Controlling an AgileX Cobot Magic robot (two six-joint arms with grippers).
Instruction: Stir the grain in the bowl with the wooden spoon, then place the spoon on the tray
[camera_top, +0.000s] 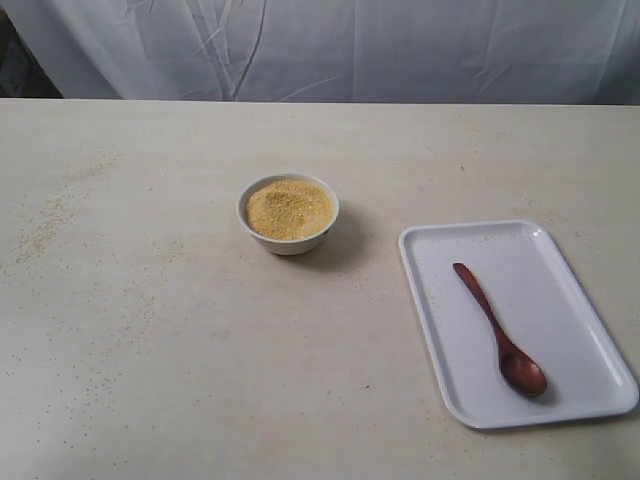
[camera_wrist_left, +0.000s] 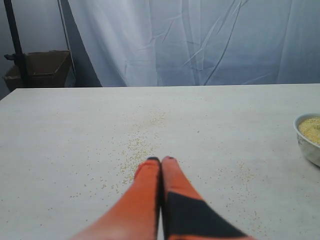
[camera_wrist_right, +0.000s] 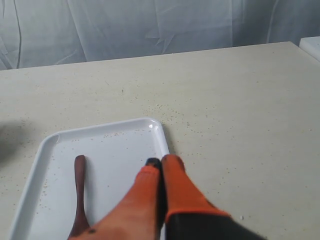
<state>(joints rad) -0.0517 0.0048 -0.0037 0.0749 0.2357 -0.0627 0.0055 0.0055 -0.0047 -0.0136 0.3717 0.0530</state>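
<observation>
The white bowl (camera_top: 288, 213) stands mid-table, filled with golden grain (camera_top: 288, 208); its rim (camera_wrist_left: 309, 138) shows at the edge of the left wrist view. The dark wooden spoon (camera_top: 497, 327) lies on the white tray (camera_top: 580, 310) at the right, handle pointing toward the far side. In the right wrist view the spoon (camera_wrist_right: 79, 195) rests on the tray (camera_wrist_right: 115, 145), beside my right gripper (camera_wrist_right: 160, 161), which is shut and empty above the tray's edge. My left gripper (camera_wrist_left: 160, 160) is shut and empty over bare table, well apart from the bowl. Neither gripper appears in the exterior view.
Spilled grains (camera_top: 45, 222) are scattered over the table's left part and lie under the left gripper as loose grains (camera_wrist_left: 137, 150). A white cloth backdrop (camera_top: 330, 45) hangs behind the table. A dark stand and a box (camera_wrist_left: 40, 67) sit beyond the table's far corner.
</observation>
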